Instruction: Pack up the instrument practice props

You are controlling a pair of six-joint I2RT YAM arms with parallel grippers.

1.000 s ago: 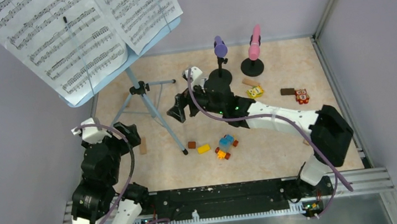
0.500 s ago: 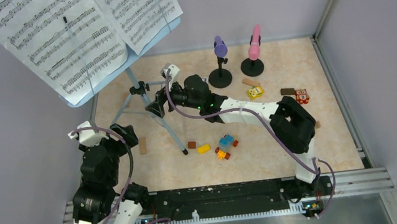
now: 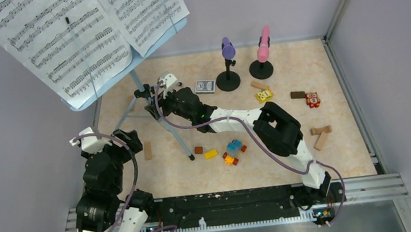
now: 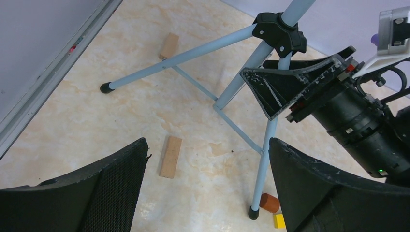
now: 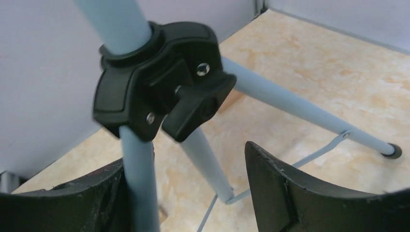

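Observation:
The pale blue music desk (image 3: 167,35) carries white sheet-music pages (image 3: 68,38) at the back left, on tripod legs (image 3: 171,130). My right gripper (image 3: 152,101) is open just below the black tripod hub (image 5: 154,77). Its jaws straddle the pole and one leg (image 5: 138,193), which lies against the left finger. My left gripper (image 4: 208,144) hangs open and empty over the floor, short of the tripod. The purple microphone (image 3: 228,49) and pink microphone (image 3: 264,40) stand upright in round black holders (image 3: 228,81) at the back.
A small blue-white card box (image 3: 205,86) lies beside the purple microphone's holder. Toy bricks (image 3: 233,150) lie mid-floor, with more at the right (image 3: 312,100). A wooden block (image 4: 171,156) lies under my left gripper. Walls close in the left, back and right.
My right arm swung left from the purple microphone's holder to the tripod, uncovering the card box, and its jaws narrowed around the legs. The left arm barely moved.

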